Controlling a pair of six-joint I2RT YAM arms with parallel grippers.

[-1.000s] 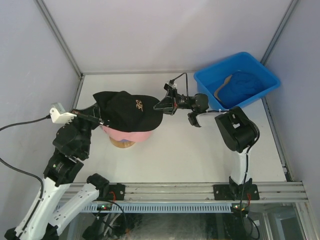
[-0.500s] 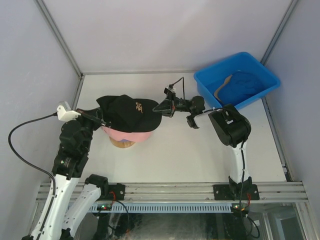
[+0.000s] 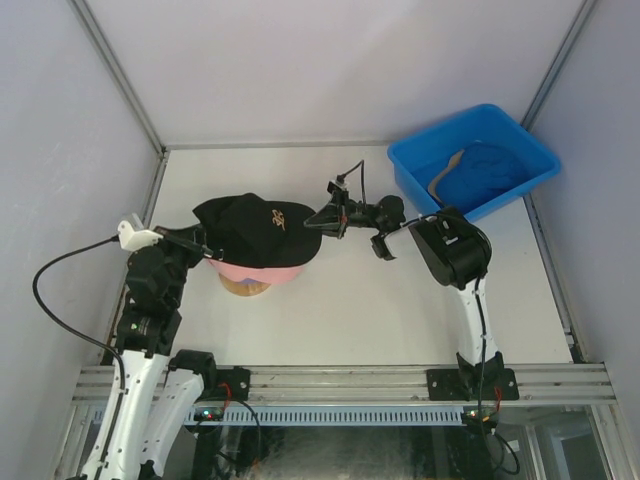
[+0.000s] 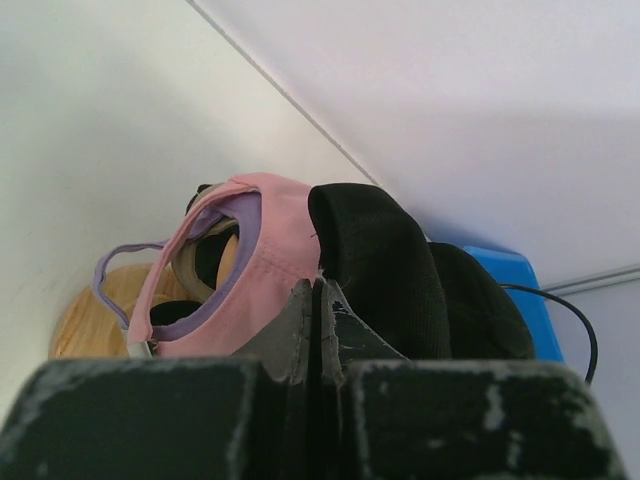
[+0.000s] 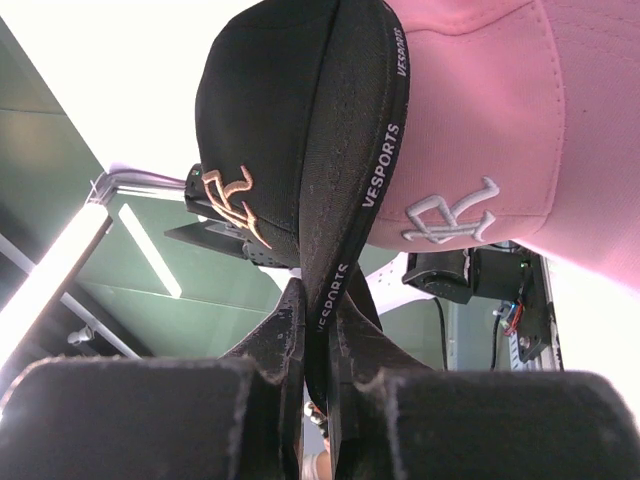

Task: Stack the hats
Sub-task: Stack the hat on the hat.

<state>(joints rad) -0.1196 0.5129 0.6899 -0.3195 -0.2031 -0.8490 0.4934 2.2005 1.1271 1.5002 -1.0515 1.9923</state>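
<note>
A black hat with a gold embroidered logo lies spread over a pink hat that sits on the wooden stand. My left gripper is shut on the black hat's back edge. My right gripper is shut on its brim. In the left wrist view the shut gripper meets the black hat beside the pink hat, and a purple hat's edge shows under the pink. In the right wrist view the gripper pinches the black brim, next to the pink hat.
A blue plastic bin stands at the back right and holds a blue hat with a tan underside. The enclosure's walls and metal frame close in the left, back and right. The arm bases sit along the near rail.
Both grippers have lowered the black hat slightly onto the pink hat. The left arm's elbow has drawn in toward its base and the right arm has leaned further left.
</note>
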